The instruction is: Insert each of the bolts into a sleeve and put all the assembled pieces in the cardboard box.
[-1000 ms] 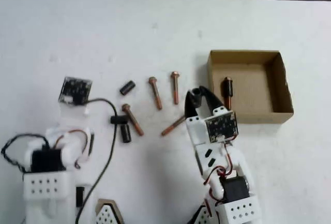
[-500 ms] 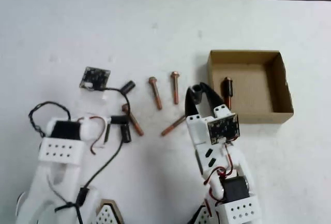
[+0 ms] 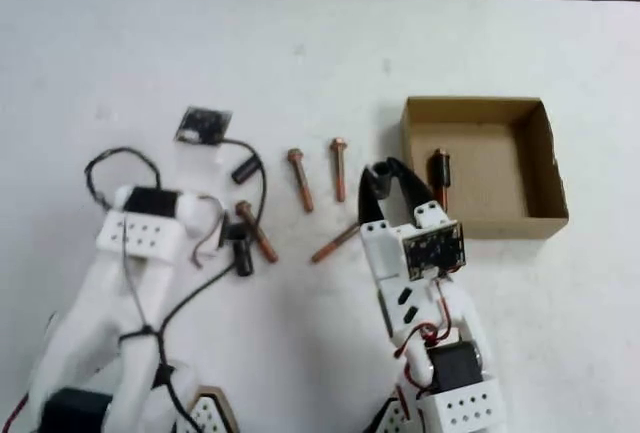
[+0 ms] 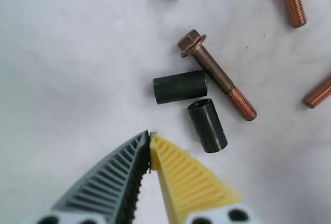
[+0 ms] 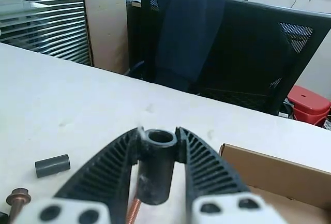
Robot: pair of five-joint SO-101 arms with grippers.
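Black office chair (image 5: 222,38) (window blinds (image 5: 41,12) beside)

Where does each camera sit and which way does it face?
High view: overhead, looking down on table, left arm, right arm, cardboard box.
Left wrist view: on left arm, looking down past left gripper at two sleeves, one bolt.
Right wrist view: on right arm, looking level toward a chair; right gripper holds a sleeve.
Shared: high and left wrist views show that bolt.
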